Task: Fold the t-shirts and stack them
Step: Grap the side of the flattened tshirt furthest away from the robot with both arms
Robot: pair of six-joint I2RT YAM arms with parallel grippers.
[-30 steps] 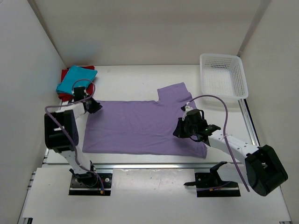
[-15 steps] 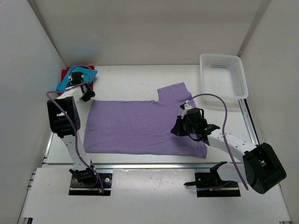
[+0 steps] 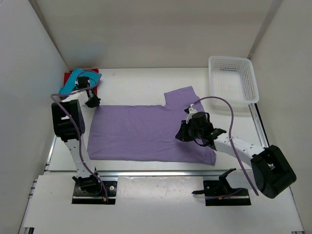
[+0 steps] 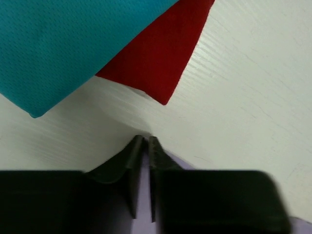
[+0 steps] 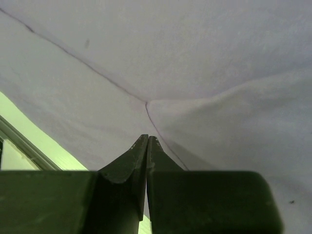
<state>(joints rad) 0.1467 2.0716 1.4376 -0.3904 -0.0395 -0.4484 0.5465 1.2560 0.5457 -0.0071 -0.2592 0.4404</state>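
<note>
Since a second ago, the left jaws have been shifted only a little at the far-left corner of the lavender shirt, and are still just beside the folded stack. The right jaws have been shifted a little leftward over the shirt's right half. The lavender shirt is spread flat across the middle of the tabletop, with one sleeve reaching toward the white basket at the far right. The teal shirt is laid folded on the red shirt in the far-left corner. The left jaws are seen almost closed, with only a thin slit between them and lavender cloth showing in and below it; whether that corner is pinched cannot be told. The right jaws are fully closed and empty, held above the lavender shirt, which lies flat below them. Several risks are judged from here: a thin pinch could be lost if the cloth is pulled hard, a skewed fold could be made if only one side is carried, and the finished stack could be nudged or dragged apart because the left jaws are so near it.
</note>
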